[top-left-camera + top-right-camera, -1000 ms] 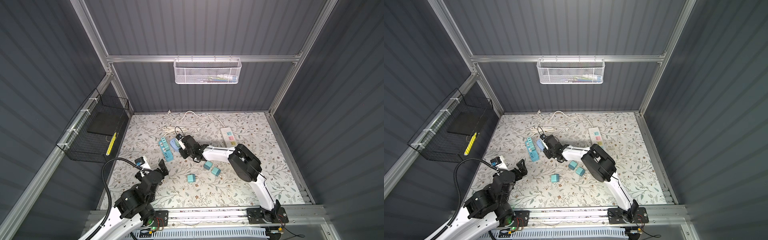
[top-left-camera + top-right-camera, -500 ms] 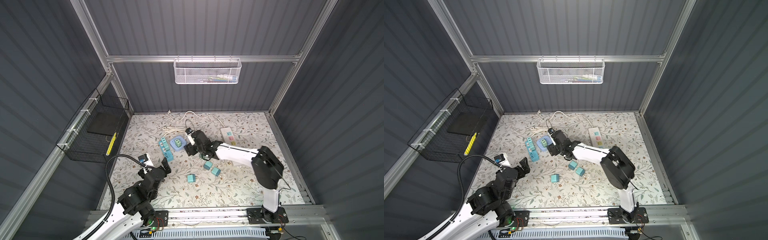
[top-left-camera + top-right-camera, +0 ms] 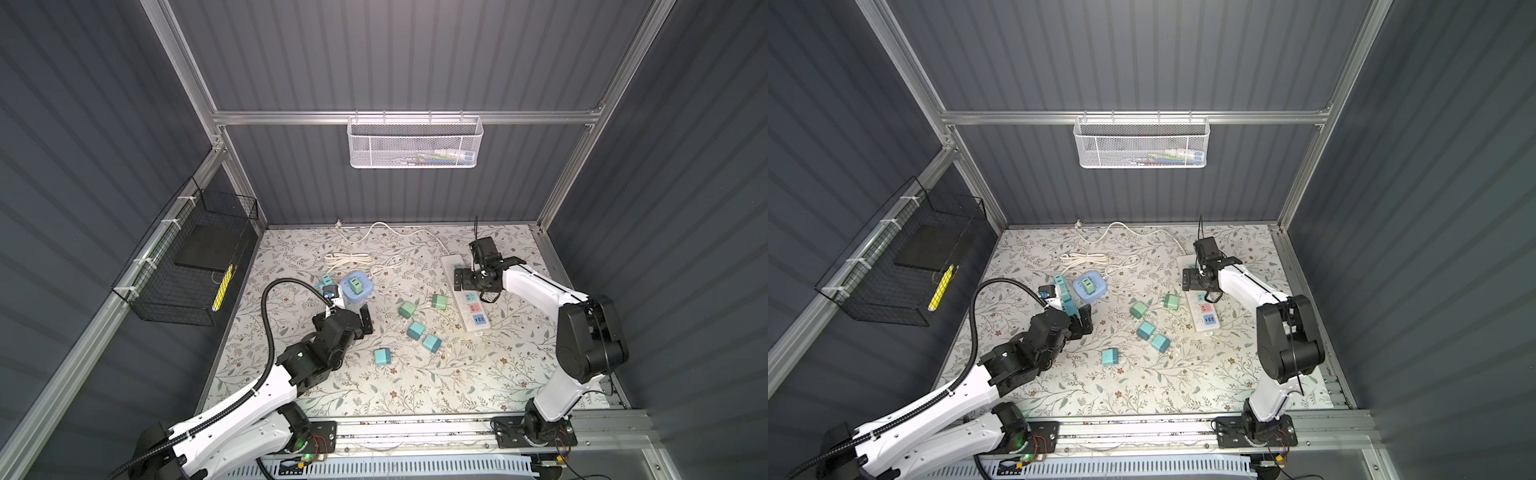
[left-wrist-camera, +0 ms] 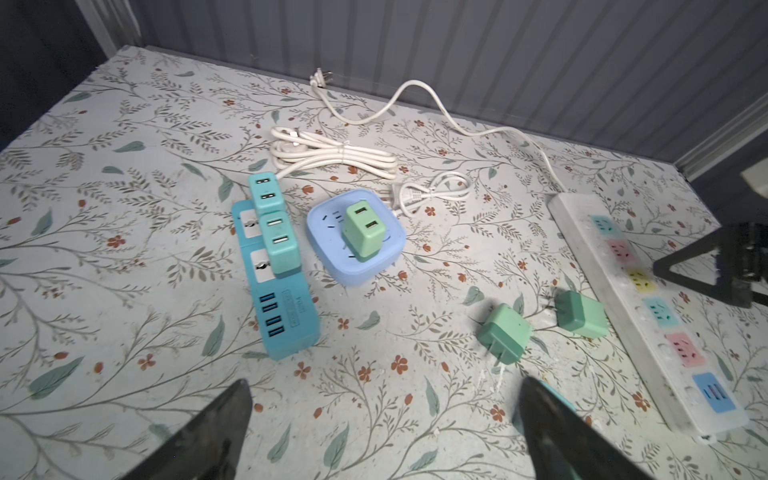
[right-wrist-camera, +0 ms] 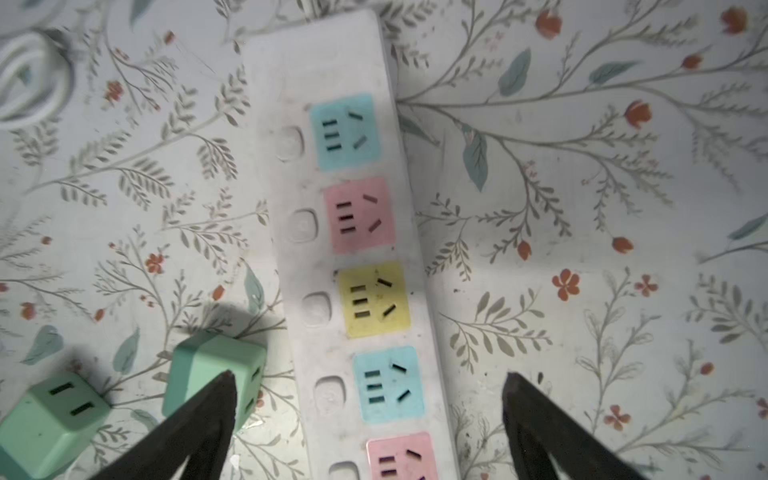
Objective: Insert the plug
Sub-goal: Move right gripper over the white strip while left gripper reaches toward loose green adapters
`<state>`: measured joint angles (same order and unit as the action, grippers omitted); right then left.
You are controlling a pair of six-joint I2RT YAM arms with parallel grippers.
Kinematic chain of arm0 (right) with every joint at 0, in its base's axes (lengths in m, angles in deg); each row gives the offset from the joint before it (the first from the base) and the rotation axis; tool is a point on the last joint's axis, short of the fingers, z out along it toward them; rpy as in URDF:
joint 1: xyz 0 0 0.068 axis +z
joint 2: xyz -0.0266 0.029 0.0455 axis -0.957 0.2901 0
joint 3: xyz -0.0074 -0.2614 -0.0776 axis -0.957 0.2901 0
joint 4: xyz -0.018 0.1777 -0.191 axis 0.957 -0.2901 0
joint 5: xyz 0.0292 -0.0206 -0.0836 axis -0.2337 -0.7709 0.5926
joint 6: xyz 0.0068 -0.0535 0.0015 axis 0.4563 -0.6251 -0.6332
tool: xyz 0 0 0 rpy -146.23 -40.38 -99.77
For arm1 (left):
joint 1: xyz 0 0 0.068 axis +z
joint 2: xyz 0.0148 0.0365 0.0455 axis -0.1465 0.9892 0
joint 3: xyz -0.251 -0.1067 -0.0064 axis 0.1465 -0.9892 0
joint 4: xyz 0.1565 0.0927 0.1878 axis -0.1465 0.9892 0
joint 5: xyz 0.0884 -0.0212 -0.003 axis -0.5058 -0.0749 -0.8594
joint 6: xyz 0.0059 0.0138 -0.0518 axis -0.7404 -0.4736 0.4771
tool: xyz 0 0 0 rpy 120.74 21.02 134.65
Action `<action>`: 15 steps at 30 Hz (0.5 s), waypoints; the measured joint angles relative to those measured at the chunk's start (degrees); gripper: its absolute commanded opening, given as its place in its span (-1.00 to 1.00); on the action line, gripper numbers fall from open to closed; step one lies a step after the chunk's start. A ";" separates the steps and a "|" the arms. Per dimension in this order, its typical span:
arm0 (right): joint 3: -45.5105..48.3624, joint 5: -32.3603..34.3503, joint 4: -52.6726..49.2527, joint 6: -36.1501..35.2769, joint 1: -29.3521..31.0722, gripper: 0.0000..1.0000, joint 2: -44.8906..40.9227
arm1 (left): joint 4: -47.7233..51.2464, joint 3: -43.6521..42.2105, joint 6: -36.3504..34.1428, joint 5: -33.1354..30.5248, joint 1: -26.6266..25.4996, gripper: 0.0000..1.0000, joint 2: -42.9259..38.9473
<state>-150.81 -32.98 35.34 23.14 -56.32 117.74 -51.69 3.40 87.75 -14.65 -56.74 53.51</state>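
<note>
A green plug [image 4: 363, 232] stands inserted in the top of a light-blue cube socket [image 4: 332, 266], left of centre in both top views [image 3: 355, 286] [image 3: 1088, 286]. Nothing holds it. My right gripper [image 5: 369, 376] hangs open over the white power strip [image 5: 291, 187], its fingers on either side of a blue outlet, far right of the cube [image 3: 459, 282]. My left gripper [image 4: 384, 384] is open and empty above bare mat, just in front of the cube [image 3: 351, 316].
Several loose green and teal plugs lie on the mat between the cube and the white strip [image 3: 468, 322], two of them [image 5: 212, 365] [image 5: 45, 415] beside my right gripper. A teal strip [image 4: 286, 320] carrying two teal plugs lies left of the cube. White cords [image 4: 332, 156] lie behind.
My right gripper opened, left the green plug standing in the blue cube and swung right to the white power strip. The left arm crept forward towards the cube, still open.
</note>
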 measured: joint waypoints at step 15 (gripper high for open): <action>-13.60 -10.43 -7.26 -5.18 -3.56 0.98 16.22 | -1.92 3.19 -3.98 4.81 0.50 1.00 2.84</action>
<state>-164.41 -43.41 28.08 17.96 -59.88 133.96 -53.62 6.59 83.77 -9.84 -56.24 56.35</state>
